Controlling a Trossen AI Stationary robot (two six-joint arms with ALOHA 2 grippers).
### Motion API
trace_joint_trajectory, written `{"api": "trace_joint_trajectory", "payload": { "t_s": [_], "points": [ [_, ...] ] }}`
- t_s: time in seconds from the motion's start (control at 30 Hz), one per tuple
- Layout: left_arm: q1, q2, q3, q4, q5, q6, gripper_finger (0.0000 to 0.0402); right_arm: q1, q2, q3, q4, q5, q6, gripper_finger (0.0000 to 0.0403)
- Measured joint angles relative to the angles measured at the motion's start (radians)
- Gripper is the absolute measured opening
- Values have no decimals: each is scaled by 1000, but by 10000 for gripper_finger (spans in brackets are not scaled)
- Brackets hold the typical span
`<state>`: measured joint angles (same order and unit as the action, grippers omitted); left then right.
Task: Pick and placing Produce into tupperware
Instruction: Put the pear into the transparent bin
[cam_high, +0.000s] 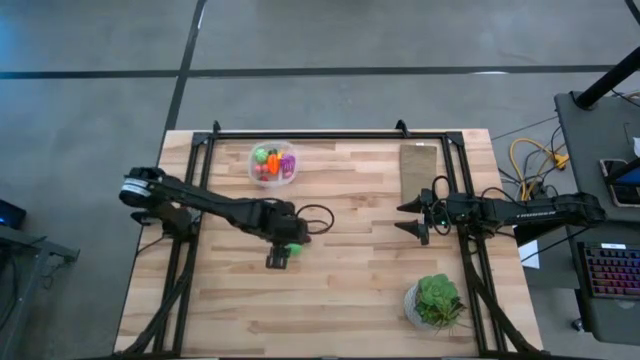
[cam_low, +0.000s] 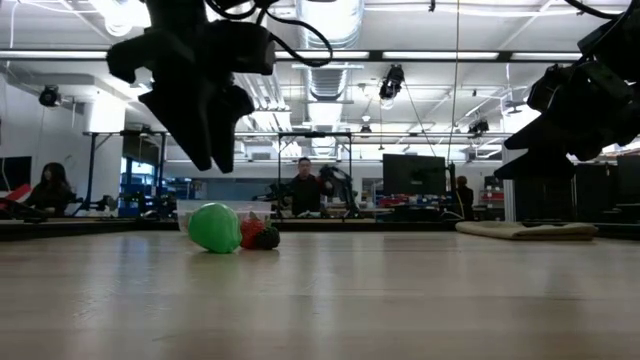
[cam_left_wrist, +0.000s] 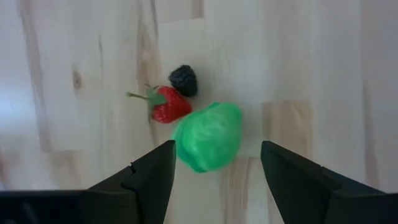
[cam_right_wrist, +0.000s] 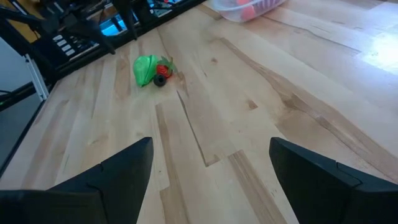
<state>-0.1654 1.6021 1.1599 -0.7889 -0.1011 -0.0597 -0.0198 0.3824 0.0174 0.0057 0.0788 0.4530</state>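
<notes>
Directly below the left gripper (cam_left_wrist: 214, 180), whose jaws stand apart and empty, the green piece (cam_left_wrist: 208, 135) lies on the counter (cam_high: 350, 290) touching a strawberry (cam_left_wrist: 169, 104). Right gripper (cam_high: 412, 217) waits well apart, jaws apart; the left is far nearer.

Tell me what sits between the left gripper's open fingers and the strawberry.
The green toy piece lies there, just ahead of the left gripper and touching the strawberry. The left wrist view shows it plainly.
</notes>
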Motion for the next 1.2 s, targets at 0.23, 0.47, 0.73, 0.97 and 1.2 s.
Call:
{"api": "trace_joint_trajectory", "payload": {
  "t_s": [0.23,0.47,0.73,0.97,1.2],
  "points": [
    [0,27,-2,16,-11,-32,222,0,0,0,0,0,0,313],
    [-1,65,-1,21,-12,-168,222,0,0,0,0,0,0,313],
    [0,62,25,22,-58,-114,222,0,0,0,0,0,0,313],
    [10,49,44,21,-66,-222,222,0,0,0,0,0,0,313],
    [9,48,42,67,-63,-224,222,0,0,0,0,0,0,313]
  ]
}}
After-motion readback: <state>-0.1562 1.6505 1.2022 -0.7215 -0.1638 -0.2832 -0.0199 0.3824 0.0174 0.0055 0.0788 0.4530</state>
